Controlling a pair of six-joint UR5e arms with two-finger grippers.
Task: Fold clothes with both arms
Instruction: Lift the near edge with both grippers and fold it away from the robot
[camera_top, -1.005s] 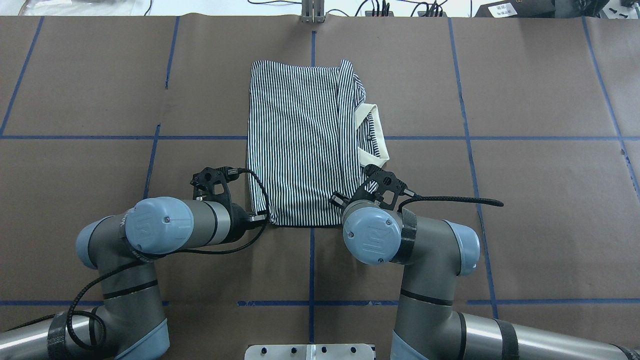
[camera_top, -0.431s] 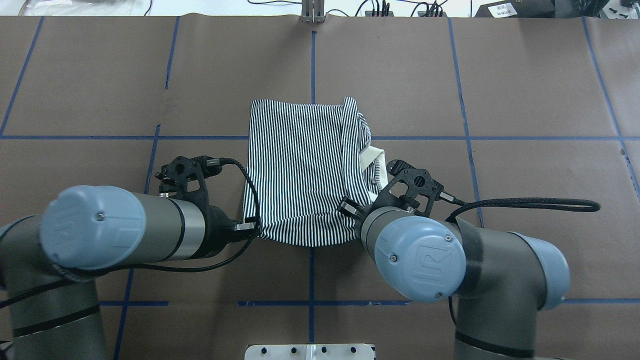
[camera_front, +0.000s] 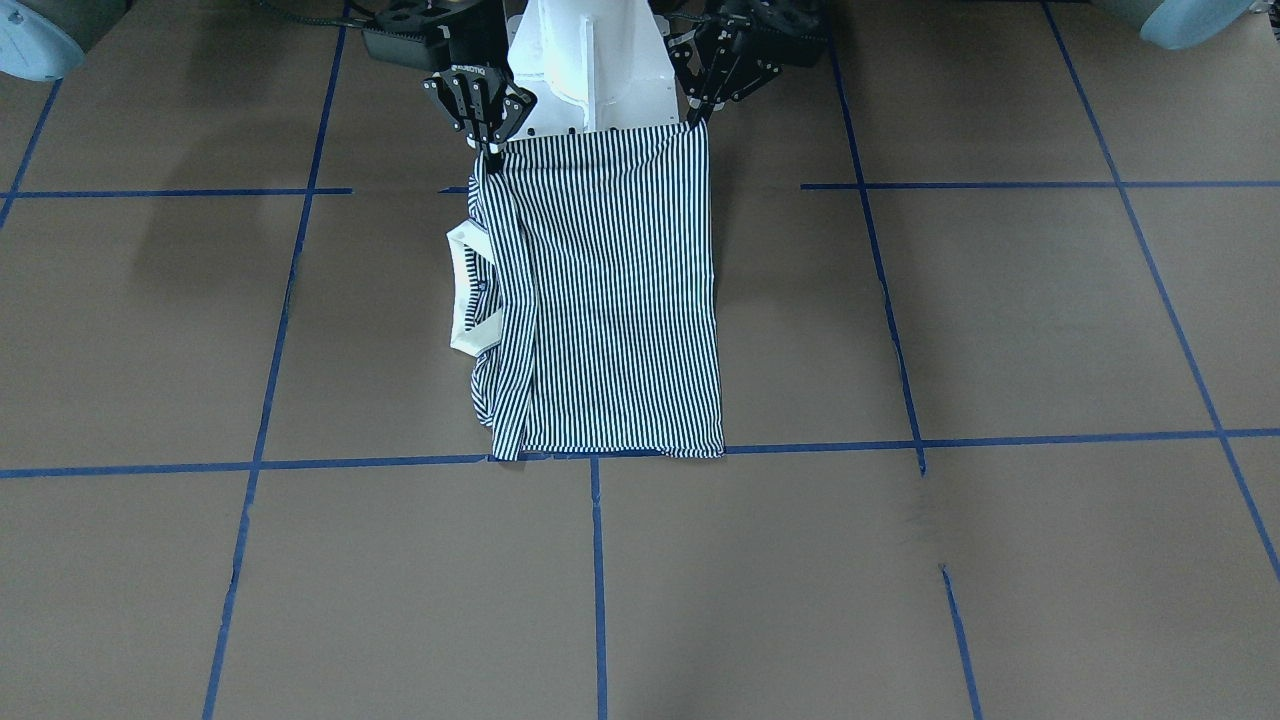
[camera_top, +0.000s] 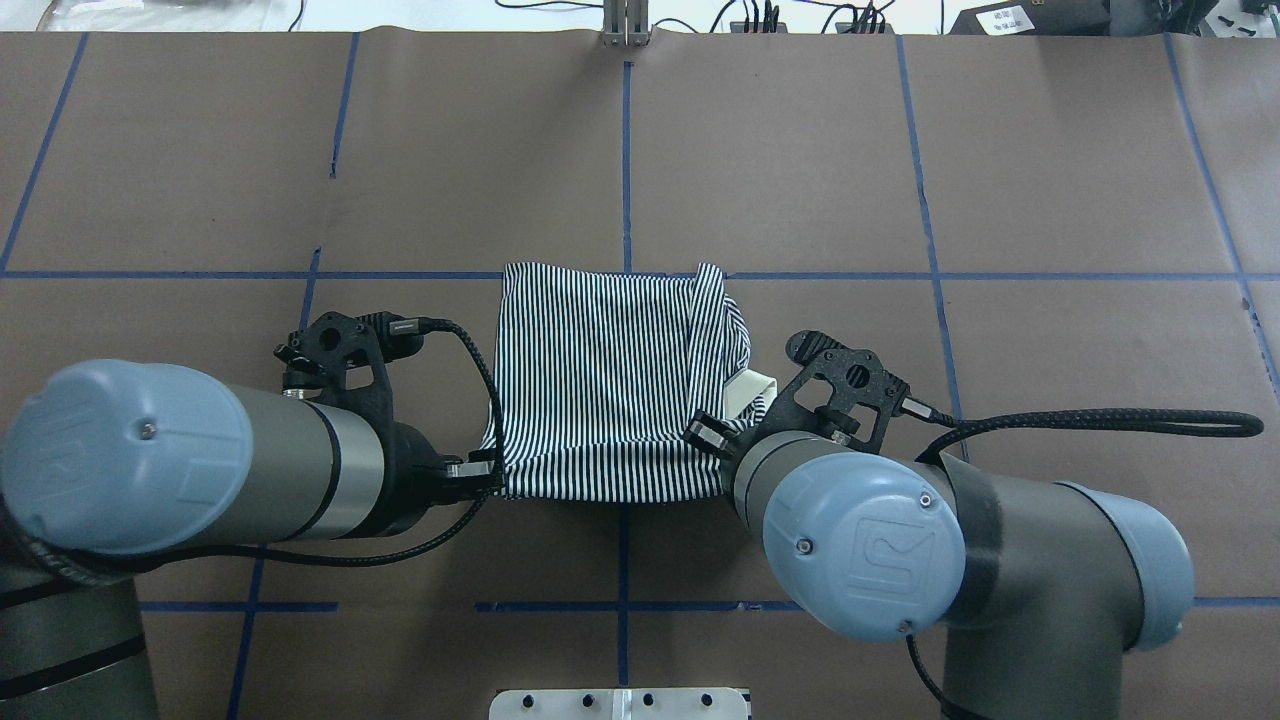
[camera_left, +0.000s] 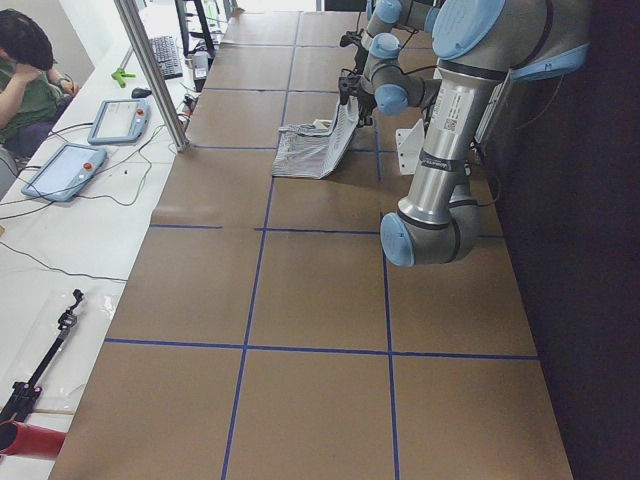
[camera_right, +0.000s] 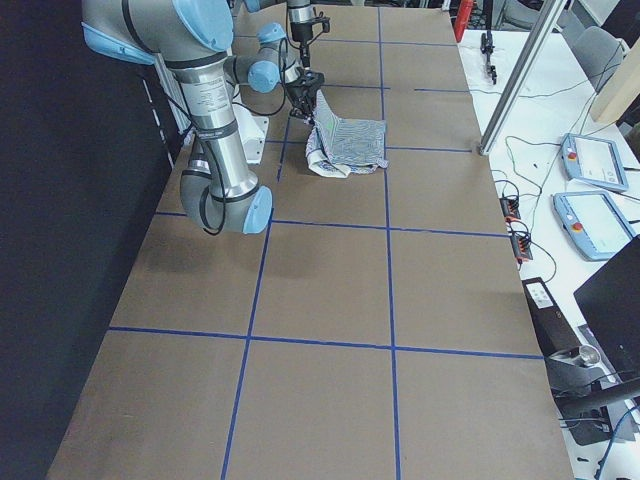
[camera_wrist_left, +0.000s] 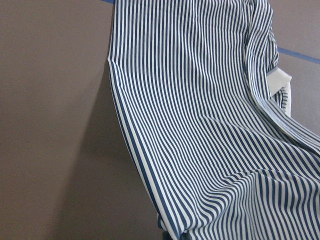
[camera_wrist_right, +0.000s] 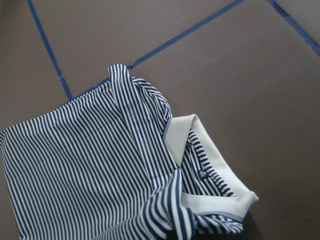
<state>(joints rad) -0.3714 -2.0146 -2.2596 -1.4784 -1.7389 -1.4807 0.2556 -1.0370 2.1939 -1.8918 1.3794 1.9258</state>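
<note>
Starting at the left: grips the near left corner of the polo shirt (camera_top: 600, 380) with the left tool (camera_top: 490, 472), pinched shut on the cloth and held up off the surface (camera_top: 200, 180). Stands higher and closer to the robot's base than a second ago. Has dragged the far hem along too, from deep in the far square back onto the blue tape line (camera_top: 850, 275). Reads as the lift before a fold: near edge raised and stretched between both tools, probably to be carried forward over the trailing half.

Across the middle: hangs as a sloping sheet from that raised edge, with only the far end resting on the surface. Shows thin navy-and-white stripes running lengthwise, in a narrow rectangle.

Toward the right: bunches into a loose extra layer, with the cream collar (camera_top: 752, 384) poking out sideways.

At the far right: clamps the other near corner in the right tool (camera_front: 490, 150), likewise closed on cloth.
</note>
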